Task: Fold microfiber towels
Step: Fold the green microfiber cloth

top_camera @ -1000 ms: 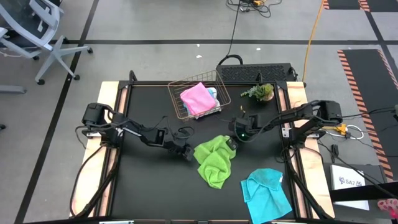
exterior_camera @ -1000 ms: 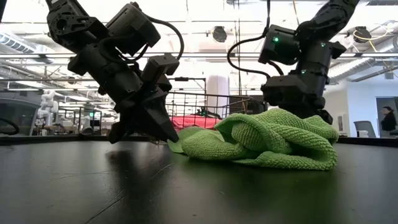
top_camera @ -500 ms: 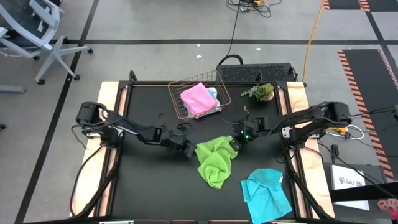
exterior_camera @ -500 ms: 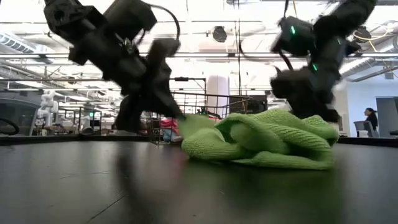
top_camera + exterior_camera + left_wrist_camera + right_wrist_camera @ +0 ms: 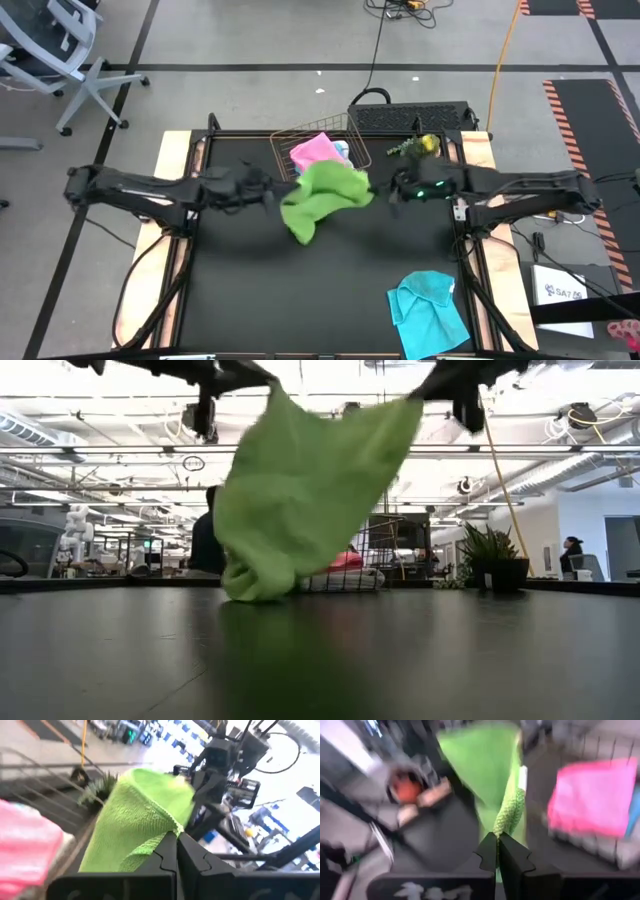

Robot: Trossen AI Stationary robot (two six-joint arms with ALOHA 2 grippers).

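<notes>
The lime green towel hangs spread between my two grippers above the table's middle, just in front of the basket. My left gripper is shut on its left upper corner and my right gripper is shut on its right upper corner. In the low view the towel hangs down to about table height; whether its lowest part touches the table, I cannot tell. A pink towel lies in the copper wire basket. A cyan-blue towel lies crumpled at the near right. My left gripper pinches the towel's upper left corner between its two shut fingers. The fingers come about level from the table's left. The towel hangs below and away from them. My right gripper pinches the towel's upper right corner, by the edge with a white tag. The fingers come about level from the table's right. The top edge sags a little between the two holds.
The wire basket with the pink towel stands right behind the hanging towel. A small green plant stands at the far right. A person shows in the room beyond the table. Bare black tabletop lies near and to the left.
Both grippers have gone up and toward the table's far edge, drawing apart. The green towel, which lay bunched on the table between them, has been lifted and now hangs spread out from its two upper corners.
</notes>
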